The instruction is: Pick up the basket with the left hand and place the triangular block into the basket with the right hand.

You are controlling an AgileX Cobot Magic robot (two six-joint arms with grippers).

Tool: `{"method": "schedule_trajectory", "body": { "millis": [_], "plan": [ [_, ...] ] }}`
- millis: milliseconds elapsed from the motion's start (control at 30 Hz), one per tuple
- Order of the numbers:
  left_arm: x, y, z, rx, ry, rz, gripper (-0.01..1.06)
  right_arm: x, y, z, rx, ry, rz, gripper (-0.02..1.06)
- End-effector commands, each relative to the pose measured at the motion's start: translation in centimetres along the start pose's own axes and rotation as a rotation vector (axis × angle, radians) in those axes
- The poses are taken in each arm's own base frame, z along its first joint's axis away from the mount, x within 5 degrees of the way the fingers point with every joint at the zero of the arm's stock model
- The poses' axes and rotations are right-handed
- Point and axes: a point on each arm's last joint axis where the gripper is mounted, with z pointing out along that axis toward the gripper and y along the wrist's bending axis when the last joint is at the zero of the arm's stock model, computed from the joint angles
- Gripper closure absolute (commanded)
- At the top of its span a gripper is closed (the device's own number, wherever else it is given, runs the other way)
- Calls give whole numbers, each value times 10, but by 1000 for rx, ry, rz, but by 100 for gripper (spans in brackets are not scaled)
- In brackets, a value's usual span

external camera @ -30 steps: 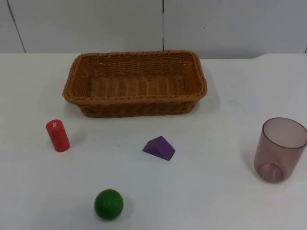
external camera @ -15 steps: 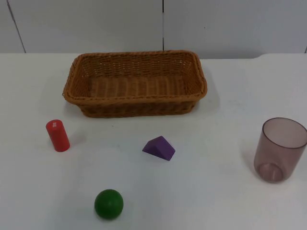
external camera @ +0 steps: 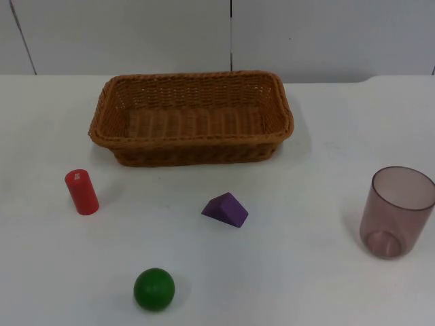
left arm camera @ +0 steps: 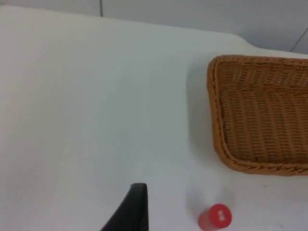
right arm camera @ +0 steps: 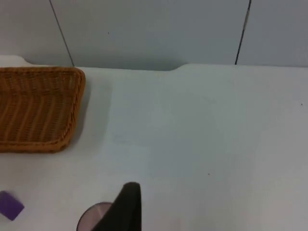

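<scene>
- Basket (external camera: 192, 119): woven, rectangular, long axis left-right, at table (external camera: 306, 272) rear centre.
- Triangular block (external camera: 225, 209): purple, in front of basket, apart from it, ridge running toward the back right.
- Left gripper (left arm camera: 132, 209), right gripper (right arm camera: 126, 207): above table, holding nothing; opening cannot be told.

Your inventory by material:
- basket (external camera: 191, 117): woven brown wicker, ribbed and rough, matt.
- triangular block (external camera: 225, 210): purple, smooth painted faces, low sheen.
- red cylinder (external camera: 81, 191): smooth, satin finish.
- green ball (external camera: 154, 289): smooth, slightly glossy.
- cup (external camera: 396, 212): translucent pinkish plastic, smooth and shiny.
- table (external camera: 306, 272): white, smooth, matt.
- partition wall (external camera: 136, 34): pale grey, flat, matt panels.
</scene>
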Motion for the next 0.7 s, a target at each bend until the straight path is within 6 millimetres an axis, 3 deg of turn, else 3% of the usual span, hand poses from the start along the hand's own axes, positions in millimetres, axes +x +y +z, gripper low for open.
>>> {"method": "schedule_trajectory", "body": {
  "millis": [0,67,133,400,467,500,667],
  "plan": [
    [-7,-1,16,16,5,-37,0,-6,1,4,-3,-20,-20,0],
    [-9,-2,26,18,24,-47,0,-7,1,7,-6,-15,-25,0],
    [-11,-3,55,14,89,-46,0,-8,1,13,-6,-2,-25,0],
    [-7,-19,123,36,126,32,0,-9,2,17,-19,-8,-11,0],
    [-7,-23,149,39,130,60,0,-9,2,17,-21,-8,-9,0],
    [-7,-23,149,39,130,60,0,-9,2,17,-21,-8,-9,0],
    [-9,-24,193,37,175,117,0,-9,3,17,-24,-4,-5,0]
  ]
}}
